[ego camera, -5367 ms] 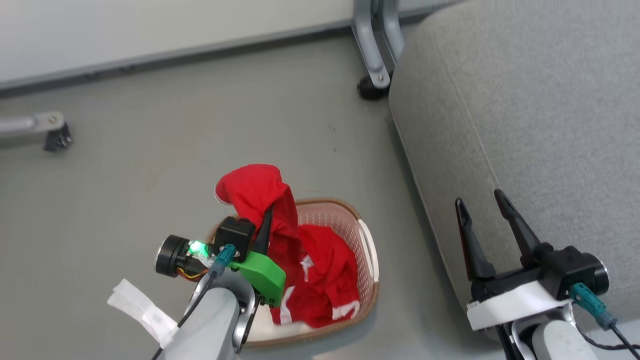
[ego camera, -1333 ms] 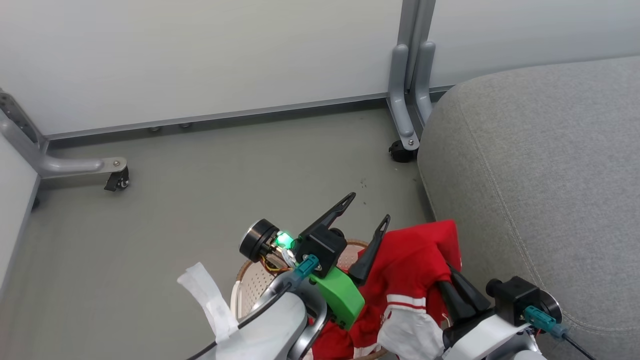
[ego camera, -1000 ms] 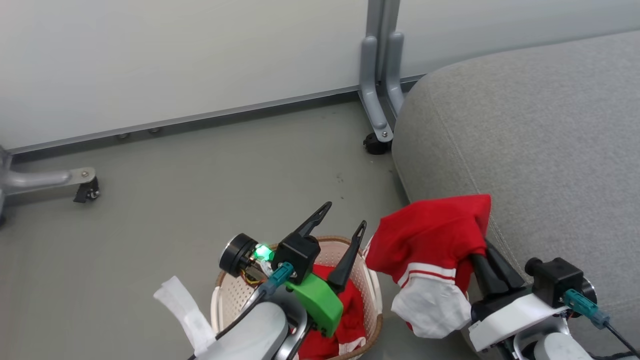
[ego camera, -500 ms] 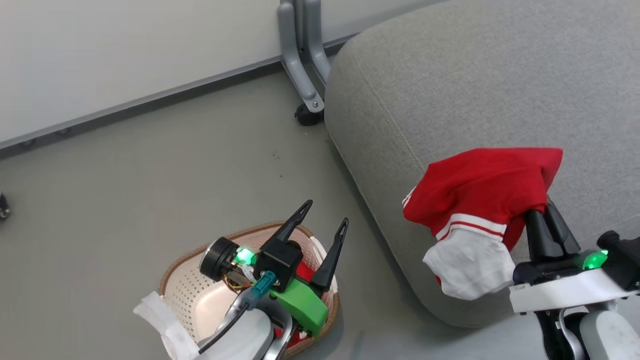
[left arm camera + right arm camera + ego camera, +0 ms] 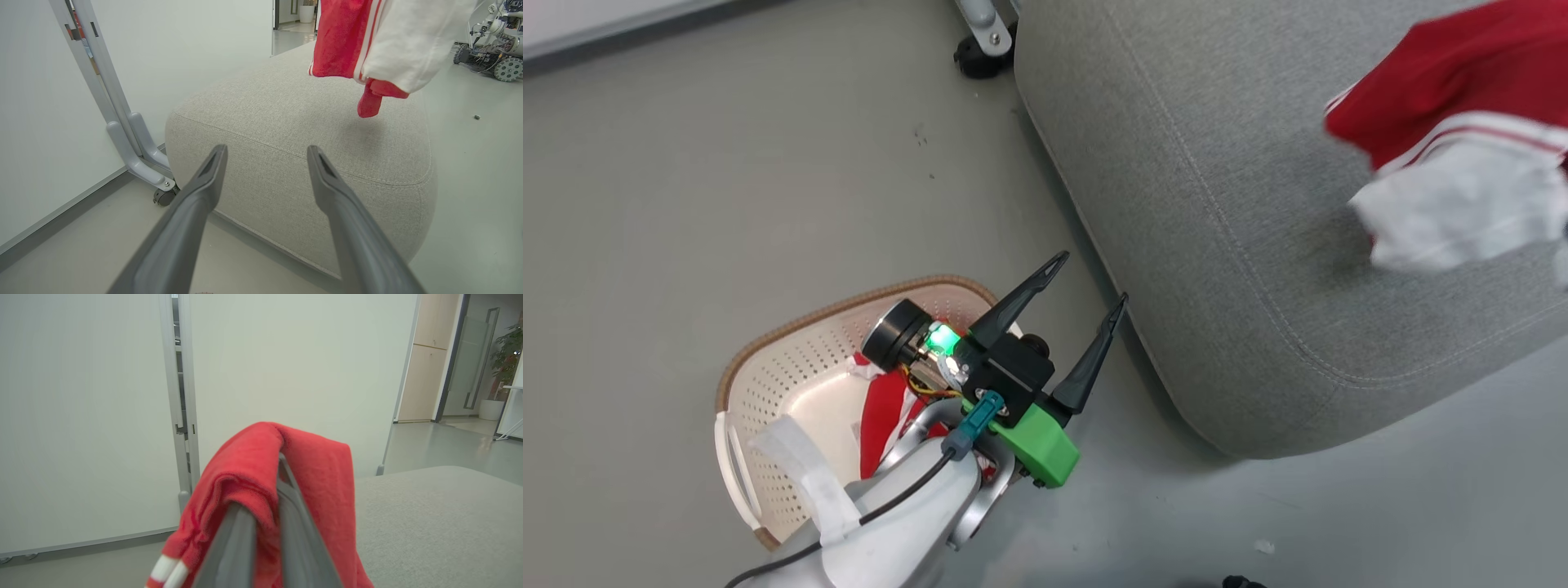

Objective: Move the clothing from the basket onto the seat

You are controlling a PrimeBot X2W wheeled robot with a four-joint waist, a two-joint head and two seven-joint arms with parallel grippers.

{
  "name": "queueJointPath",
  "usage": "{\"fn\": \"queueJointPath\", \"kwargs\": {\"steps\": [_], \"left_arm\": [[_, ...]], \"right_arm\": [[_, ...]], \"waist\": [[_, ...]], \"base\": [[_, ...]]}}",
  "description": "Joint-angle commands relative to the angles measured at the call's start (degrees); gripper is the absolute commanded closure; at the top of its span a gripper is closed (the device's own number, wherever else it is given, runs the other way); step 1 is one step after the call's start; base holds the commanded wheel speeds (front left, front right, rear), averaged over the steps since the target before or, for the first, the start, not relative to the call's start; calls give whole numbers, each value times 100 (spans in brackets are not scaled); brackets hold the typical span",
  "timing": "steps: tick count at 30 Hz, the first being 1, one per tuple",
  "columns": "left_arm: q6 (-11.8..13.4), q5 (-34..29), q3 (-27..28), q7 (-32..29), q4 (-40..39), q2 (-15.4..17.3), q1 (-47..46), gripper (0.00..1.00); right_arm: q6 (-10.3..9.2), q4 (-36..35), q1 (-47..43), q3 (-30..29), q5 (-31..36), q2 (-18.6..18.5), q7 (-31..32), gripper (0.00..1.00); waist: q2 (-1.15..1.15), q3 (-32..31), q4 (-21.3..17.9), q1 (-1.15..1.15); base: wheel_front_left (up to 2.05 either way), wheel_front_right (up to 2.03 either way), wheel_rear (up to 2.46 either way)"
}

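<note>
One red garment (image 5: 1445, 65) with a white cuff (image 5: 1462, 204) hangs in the air over the grey seat (image 5: 1217, 163), at the upper right of the head view. In the right wrist view my right gripper (image 5: 280, 461) is shut on this garment (image 5: 322, 469), which drapes over both fingers. The left wrist view shows it dangling (image 5: 343, 36) above the seat (image 5: 306, 134). My left gripper (image 5: 1094, 278) is open and holds nothing, above the floor between the basket (image 5: 792, 322) and the seat. A second red garment (image 5: 882, 412) lies in the basket, partly hidden by my left arm.
A grey partition leg with a caster (image 5: 980, 41) stands on the floor by the seat's far corner, and it appears again as the leg (image 5: 139, 163) left of the seat. A white partition wall (image 5: 81, 416) lies beyond. A wheeled machine (image 5: 500, 61) stands far right.
The garment passed from my left gripper to my right, which has carried it from beside the basket up over the seat. The left gripper has opened. The head camera has swung.
</note>
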State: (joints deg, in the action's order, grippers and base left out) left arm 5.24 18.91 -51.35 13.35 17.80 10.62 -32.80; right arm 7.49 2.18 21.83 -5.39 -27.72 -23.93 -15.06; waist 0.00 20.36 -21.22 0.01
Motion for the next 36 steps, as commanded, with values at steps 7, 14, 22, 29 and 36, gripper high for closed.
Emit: {"fn": "queueJointPath", "kwargs": {"steps": [7, 14, 22, 29, 36], "left_arm": [[-51, -230, -78, -169, -309, 175, -440, 0], [-57, -324, -153, -167, -376, 146, -595, 0], [-7, -297, -190, -12, -239, 5, -536, 0], [49, -55, -123, 136, -33, -103, -122, 0], [175, 180, 150, 186, 19, -211, 512, 0]], "right_arm": [[-1, 1150, 1506, -350, -192, -657, -16, 100], [-2, 2921, 2199, -15, -201, -616, -17, 100], [-3, 3807, 1976, -735, 254, -166, -17, 0], [-3, 3099, 695, -1893, 1052, 560, -17, 0], [-3, 2070, -654, -1865, 1564, 1311, -16, 0]], "waist": [[0, 1519, 548, -1], [0, 1766, 766, -1], [0, 1489, 1000, -1], [0, 713, 1137, -1], [0, -184, 1256, -1]], "base": [[0, 0, 0], [0, 0, 0], [0, 0, 0], [0, 0, 0], [0, 0, 0]]}}
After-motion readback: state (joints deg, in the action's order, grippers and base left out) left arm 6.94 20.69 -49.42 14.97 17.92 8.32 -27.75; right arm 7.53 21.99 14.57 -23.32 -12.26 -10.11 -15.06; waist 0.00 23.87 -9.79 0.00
